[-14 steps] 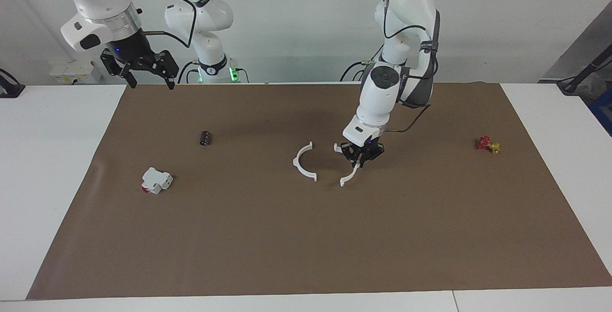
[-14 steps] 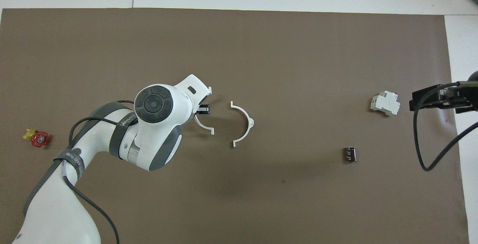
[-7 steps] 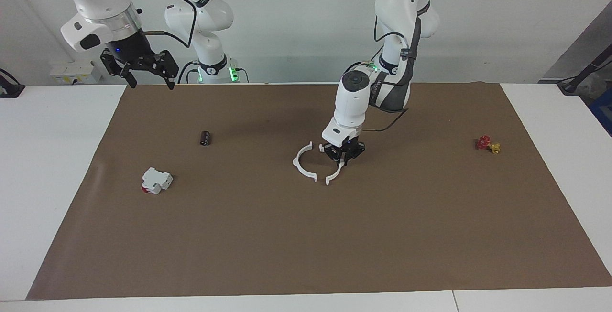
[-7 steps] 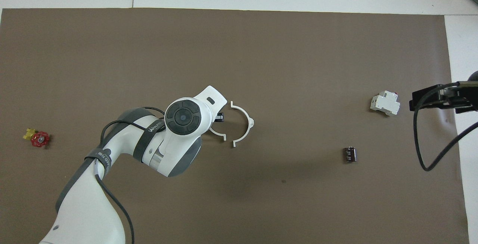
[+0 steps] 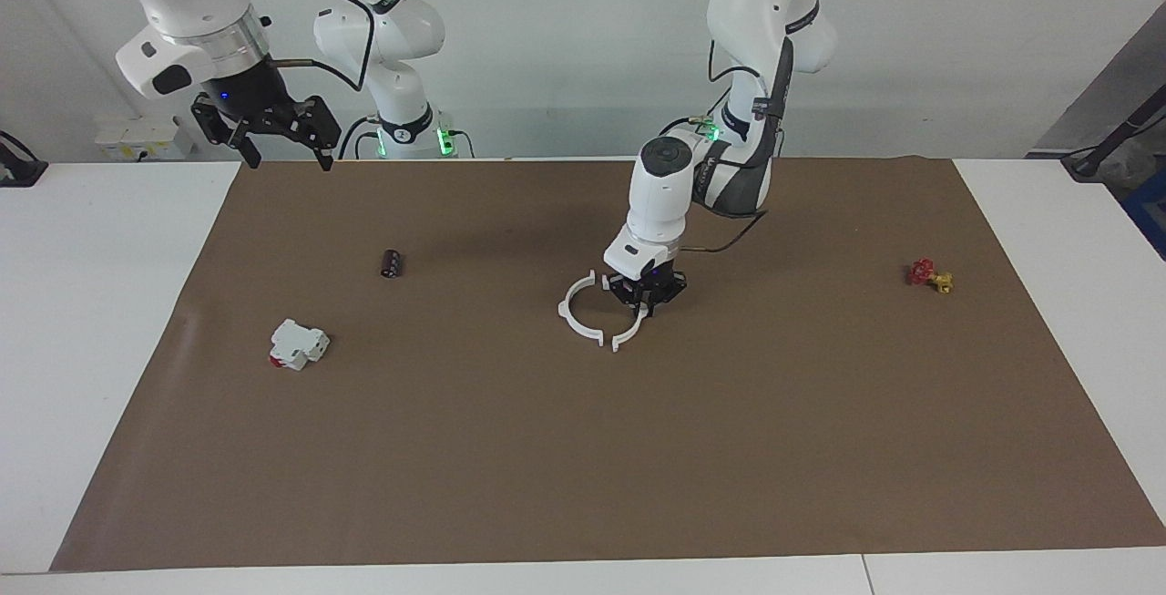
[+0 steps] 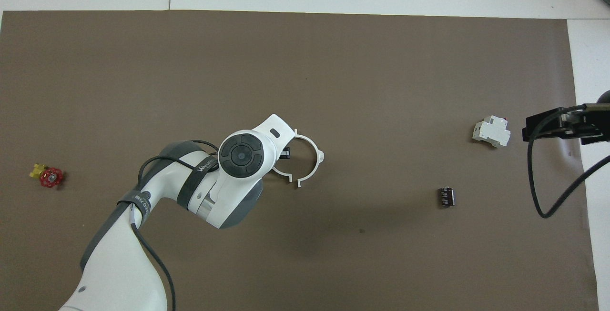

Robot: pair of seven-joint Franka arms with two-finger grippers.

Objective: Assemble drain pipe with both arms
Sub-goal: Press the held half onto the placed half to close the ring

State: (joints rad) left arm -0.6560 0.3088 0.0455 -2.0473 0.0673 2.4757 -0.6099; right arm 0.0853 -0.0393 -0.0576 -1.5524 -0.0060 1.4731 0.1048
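Note:
The drain pipe is two thin white half-rings at the middle of the brown mat (image 5: 583,467). One half-ring (image 5: 563,314) (image 6: 314,145) lies flat on the mat. My left gripper (image 5: 647,299) (image 6: 285,153) is shut on the other half-ring (image 5: 631,333) (image 6: 281,174), low at the mat, beside the lying one toward the left arm's end. Their open sides face each other, and the end tabs farther from the robots stand a small gap apart. The arm hides the held half-ring's tab farther from the robots in the overhead view. My right gripper (image 5: 278,135) (image 6: 562,125) waits open, raised over the mat's corner at the right arm's end.
A white block with a red part (image 5: 298,344) (image 6: 491,132) and a small dark cylinder (image 5: 392,263) (image 6: 446,196) lie toward the right arm's end. A red and yellow valve (image 5: 929,276) (image 6: 47,176) lies toward the left arm's end.
My left gripper has carried its half-ring toward the right arm's end, closing most of the gap to the lying half-ring. The right arm has not moved.

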